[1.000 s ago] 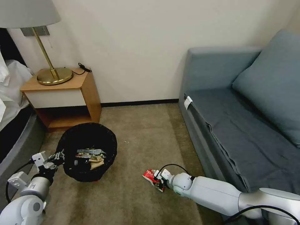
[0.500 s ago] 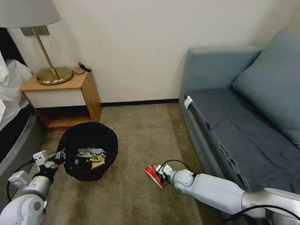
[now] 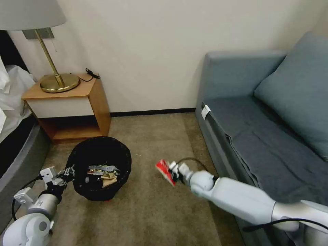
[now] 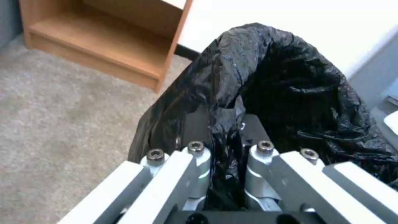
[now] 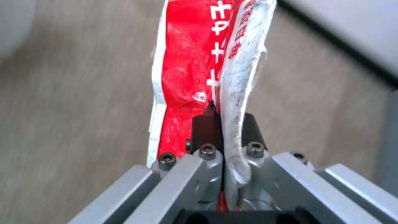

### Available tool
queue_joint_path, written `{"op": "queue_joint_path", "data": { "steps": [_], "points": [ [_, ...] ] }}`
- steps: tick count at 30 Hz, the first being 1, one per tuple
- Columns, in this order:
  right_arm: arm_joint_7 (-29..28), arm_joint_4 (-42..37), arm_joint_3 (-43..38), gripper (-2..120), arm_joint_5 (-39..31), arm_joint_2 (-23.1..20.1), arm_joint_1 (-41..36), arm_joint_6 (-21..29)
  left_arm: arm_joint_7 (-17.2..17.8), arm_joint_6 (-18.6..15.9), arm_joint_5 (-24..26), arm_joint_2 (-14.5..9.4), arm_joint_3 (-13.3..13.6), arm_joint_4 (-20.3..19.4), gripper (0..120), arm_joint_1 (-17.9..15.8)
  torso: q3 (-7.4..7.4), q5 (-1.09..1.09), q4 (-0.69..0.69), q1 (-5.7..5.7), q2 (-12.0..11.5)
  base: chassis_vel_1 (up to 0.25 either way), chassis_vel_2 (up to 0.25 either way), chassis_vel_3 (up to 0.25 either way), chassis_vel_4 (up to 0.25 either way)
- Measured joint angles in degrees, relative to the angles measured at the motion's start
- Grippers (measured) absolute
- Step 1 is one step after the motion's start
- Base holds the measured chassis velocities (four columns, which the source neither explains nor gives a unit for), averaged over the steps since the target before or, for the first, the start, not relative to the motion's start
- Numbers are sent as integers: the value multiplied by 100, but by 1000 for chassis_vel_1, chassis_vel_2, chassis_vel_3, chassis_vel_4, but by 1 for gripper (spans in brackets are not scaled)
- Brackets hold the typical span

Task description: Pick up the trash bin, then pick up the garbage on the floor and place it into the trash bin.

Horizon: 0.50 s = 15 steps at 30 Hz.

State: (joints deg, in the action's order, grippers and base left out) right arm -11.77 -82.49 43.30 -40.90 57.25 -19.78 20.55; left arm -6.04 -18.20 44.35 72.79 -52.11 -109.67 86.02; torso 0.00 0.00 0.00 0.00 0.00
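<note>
The trash bin (image 3: 101, 167), lined with a crinkly black bag, hangs tilted just above the floor (image 3: 153, 212) at the lower left; wrappers and crumpled paper lie inside it. My left gripper (image 3: 67, 172) is shut on the bin's near rim (image 4: 226, 124), pinching the black bag. Right of the bin, my right gripper (image 3: 173, 174) is shut on the garbage, a red-and-white packet (image 3: 165, 169), held up off the carpet. The packet (image 5: 207, 71) sticks out from between the shut fingers (image 5: 205, 127).
A wooden nightstand (image 3: 70, 106) with a brass lamp (image 3: 56, 80) stands behind the bin. A bed edge (image 3: 17, 143) runs along the left. A grey-blue sofa (image 3: 266, 136) takes up the right side. Open carpet lies between bin and sofa.
My right gripper has lifted the red-and-white packet off the carpet and carried it upward. The bin in my left gripper has shifted slightly to the right.
</note>
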Motion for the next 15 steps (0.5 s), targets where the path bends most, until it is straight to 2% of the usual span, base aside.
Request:
{"op": "queue_joint_path", "data": {
  "steps": [8, 15],
  "points": [
    [-314, -861, -292, 0, -54, 29, 536, -10, 48, -79, 49, -21, 197, -64, 6, 15, 0, 0, -1, 0, 0, 0, 0, 0, 0],
    [-535, -1636, -68, 0, -292, 513, 944, -183, 130, -159, 42, -26, 399, -158, 6, 7, 0, -1, 0, 0, 0, 0, 0, 0, 0]
  ]
}}
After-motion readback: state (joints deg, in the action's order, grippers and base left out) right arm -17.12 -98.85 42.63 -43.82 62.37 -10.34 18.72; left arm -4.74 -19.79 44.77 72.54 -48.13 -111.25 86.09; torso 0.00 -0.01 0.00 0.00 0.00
